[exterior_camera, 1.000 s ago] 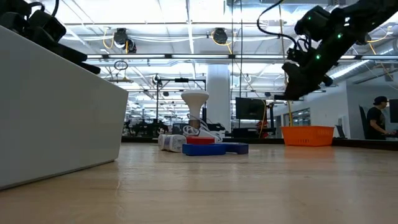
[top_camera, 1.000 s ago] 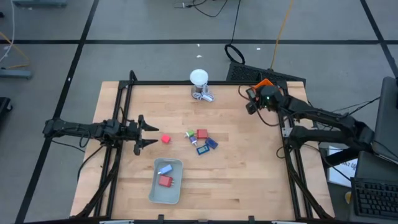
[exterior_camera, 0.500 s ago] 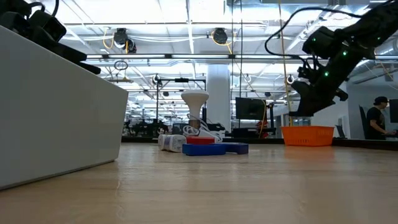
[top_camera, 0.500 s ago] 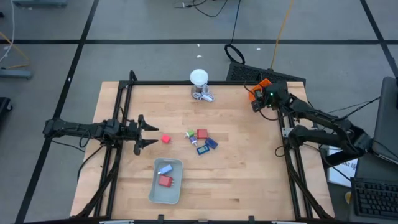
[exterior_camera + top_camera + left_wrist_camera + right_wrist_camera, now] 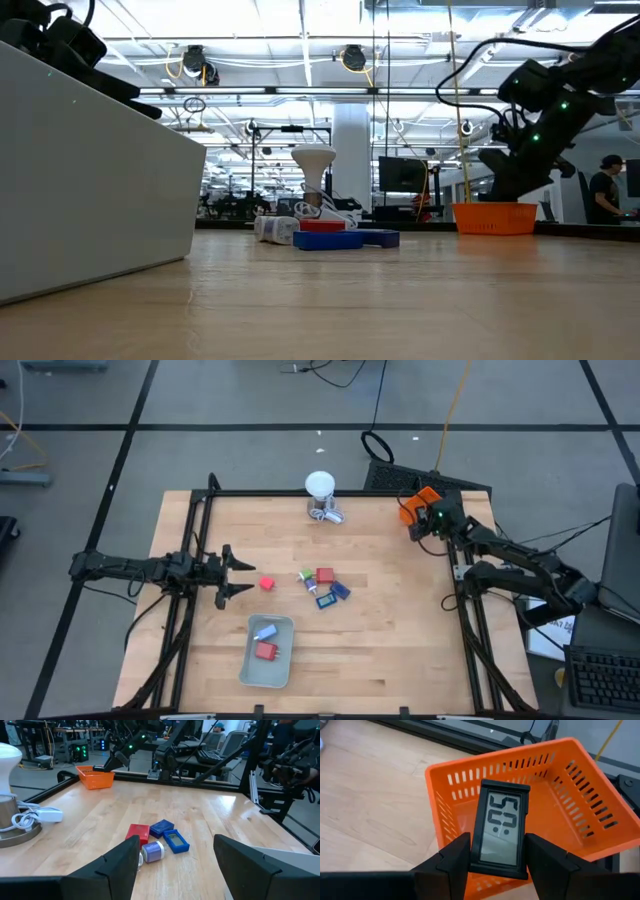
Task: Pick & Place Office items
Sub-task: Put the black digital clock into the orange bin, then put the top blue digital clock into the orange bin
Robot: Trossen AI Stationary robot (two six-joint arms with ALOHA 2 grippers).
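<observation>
office items lie clustered mid-counter: a red block, blue-faced dark rectangles and a light-blue piece, with a lone red block just in front of the left gripper, whose fingers stand spread and empty. the pale grey tray holds two more pieces. the right gripper pinches a small digital clock over the orange bin at the counter's far right corner. a white ball-topped object stands at the far edge.
</observation>
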